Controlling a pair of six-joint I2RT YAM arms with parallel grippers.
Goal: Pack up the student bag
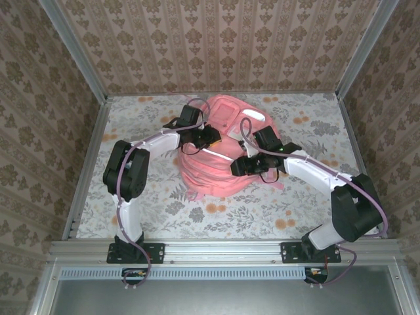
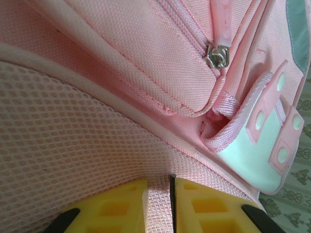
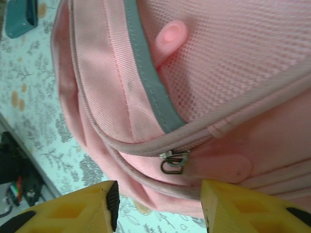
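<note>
From the near edge of the desk (image 1: pixel 131 210) both arms reach inward to the student bag (image 1: pixel 209 178). It lies mid-desk, closer to the far edge, with its long axis running near to far and its far end leaning a little right.

The right pincer (image 1: pixel 240 165) meets the bag's right flank first. In its wrist view the right pincer's (image 3: pixel 159 190) jaws stand released and nothing is caught between them. A metal zipper pull (image 3: pixel 174 162) hangs just beyond the fingertips, about centred on the gap and not touching either one. The next move likely turns on that relation, since the pull lies straight ahead of this pincer and the right arm is the nearer one. A short push forward and a squeeze should take it.

Farther in, on the bag's left side, the left pincer (image 1: pixel 207 139) is clenched on a fold of the pink mesh, probably bracing the bag.
</note>
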